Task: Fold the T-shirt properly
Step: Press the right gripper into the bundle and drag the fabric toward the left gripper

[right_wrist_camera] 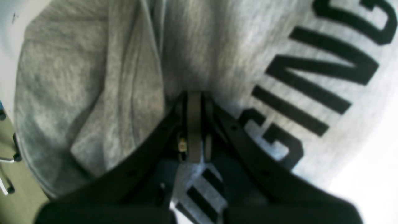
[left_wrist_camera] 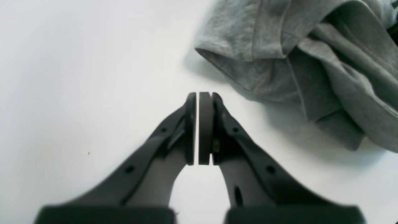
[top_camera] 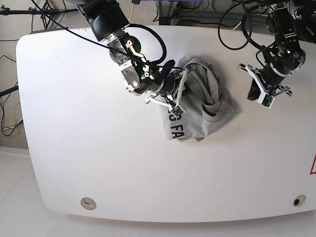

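- The T-shirt (top_camera: 200, 106) lies crumpled in a heap a little toward 1 o'clock of the middle of the white desk (top_camera: 89, 128), grey cloth bunched in thick folds with a strap-like band looping across its top.
- At the heap's 7 o'clock corner a flap hangs flat on the desk, with black block lettering (top_camera: 176, 129) showing on it.
- In the right wrist view the T-shirt (right_wrist_camera: 93, 93) fills the frame: plain heather grey on the 9 o'clock side, big black lettering (right_wrist_camera: 314, 77) running toward 2 o'clock.
- The right claw (top_camera: 174, 101) sits at the heap's 9 o'clock edge, its tips above the cloth. Close up, the right claw (right_wrist_camera: 194, 96) is pressed together with the pads meeting, and the cloth lies beneath its tip; it looks empty, though the blur keeps me from seeing between the pads.
- The right arm reaches in from 11 o'clock, with black cables (top_camera: 148, 44) trailing along it.
- The left claw (top_camera: 266, 101) hangs over bare desk at 3 o'clock of the heap, apart from the cloth.
- In its own view the left claw (left_wrist_camera: 200, 95) is closed to a hairline slit, holding nothing, above the white desk (left_wrist_camera: 77, 93).
- A rolled hem of the T-shirt (left_wrist_camera: 279, 62) lies toward 1 o'clock of those tips, near but not touching.
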`<state>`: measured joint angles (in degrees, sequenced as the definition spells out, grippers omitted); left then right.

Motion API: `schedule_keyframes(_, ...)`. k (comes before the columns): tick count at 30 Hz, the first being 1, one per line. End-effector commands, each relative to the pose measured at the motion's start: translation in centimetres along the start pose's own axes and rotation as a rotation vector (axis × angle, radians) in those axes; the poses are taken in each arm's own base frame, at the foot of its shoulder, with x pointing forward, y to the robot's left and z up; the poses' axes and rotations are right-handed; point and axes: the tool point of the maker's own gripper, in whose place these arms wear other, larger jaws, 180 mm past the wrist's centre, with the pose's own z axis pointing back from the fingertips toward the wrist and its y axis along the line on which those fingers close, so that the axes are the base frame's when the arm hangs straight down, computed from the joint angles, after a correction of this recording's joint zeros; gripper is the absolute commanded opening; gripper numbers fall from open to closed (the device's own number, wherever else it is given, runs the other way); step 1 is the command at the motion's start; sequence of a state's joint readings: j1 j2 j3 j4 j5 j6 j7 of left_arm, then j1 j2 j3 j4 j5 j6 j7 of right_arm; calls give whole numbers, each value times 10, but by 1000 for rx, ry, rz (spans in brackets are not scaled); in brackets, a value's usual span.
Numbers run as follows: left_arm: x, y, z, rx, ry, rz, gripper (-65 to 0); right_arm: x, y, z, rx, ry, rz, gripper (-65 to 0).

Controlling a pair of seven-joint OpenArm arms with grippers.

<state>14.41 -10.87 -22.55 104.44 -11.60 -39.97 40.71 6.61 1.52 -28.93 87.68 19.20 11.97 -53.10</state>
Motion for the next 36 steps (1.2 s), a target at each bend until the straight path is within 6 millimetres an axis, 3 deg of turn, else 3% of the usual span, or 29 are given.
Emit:
schedule_keyframes(1, 13, 4, 3, 7, -47, -13, -647, 16, 17, 0, 39, -39, 33, -650)
schedule_keyframes(11, 13, 4, 3, 6, -46, -12, -647, 26, 73, -10, 140, -40, 111, -650)
schedule_keyframes(22, 13, 4, 3, 6, -46, -12, -647, 60, 107, -10, 200, -107, 122, -650)
schedule_keyframes(31, 13, 4, 3, 6, -47, -9, -647, 74, 104, -7, 190, -131, 134, -650)
schedule_keyframes(36, 15, 3, 3, 4, -52, -10, -647, 77, 77, -4, 134, -127, 165, -650)
